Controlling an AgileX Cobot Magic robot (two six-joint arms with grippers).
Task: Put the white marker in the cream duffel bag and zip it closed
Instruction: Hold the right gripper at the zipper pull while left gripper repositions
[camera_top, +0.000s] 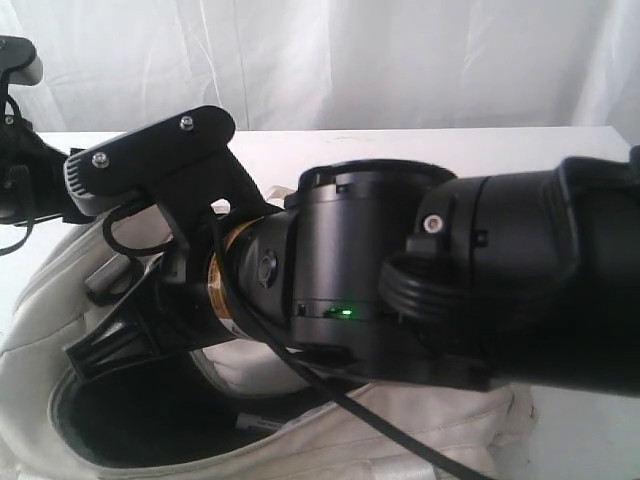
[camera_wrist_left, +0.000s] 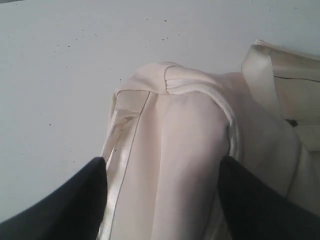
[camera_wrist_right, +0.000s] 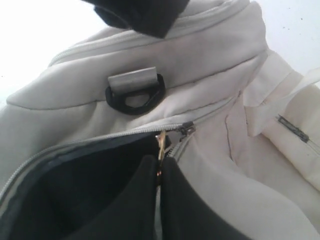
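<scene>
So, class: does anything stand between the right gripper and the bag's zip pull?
Nothing visible does. The right gripper is shut on the zip pull, at the edge of the cream bag's open mouth.

**Cream duffel bag** (camera_wrist_right: 215, 65): soft fabric, fills most of the view.
- Main zip: partly undone, and the gap shows a dark lining (camera_wrist_right: 65, 185).
- Black D-shaped strap loop (camera_wrist_right: 135, 97): hangs from a grey webbing tab (camera_wrist_right: 132, 79) sewn to the panel beside the main zip.
- Gold zipper pull (camera_wrist_right: 161, 142): pinched between the two black fingers (camera_wrist_right: 132, 200) of the right tool (camera_wrist_right: 160, 162), jaws together. A grey slider (camera_wrist_right: 186, 129) sits just beside it.
- Small grey zip puller (camera_wrist_right: 292, 129): lies on a further panel, near a cream webbing strap (camera_wrist_right: 300, 85).

**Black object** (camera_wrist_right: 140, 12): blurred, cannot be identified.

**White desk** (camera_wrist_right: 40, 30): visible beyond the bag.
</scene>
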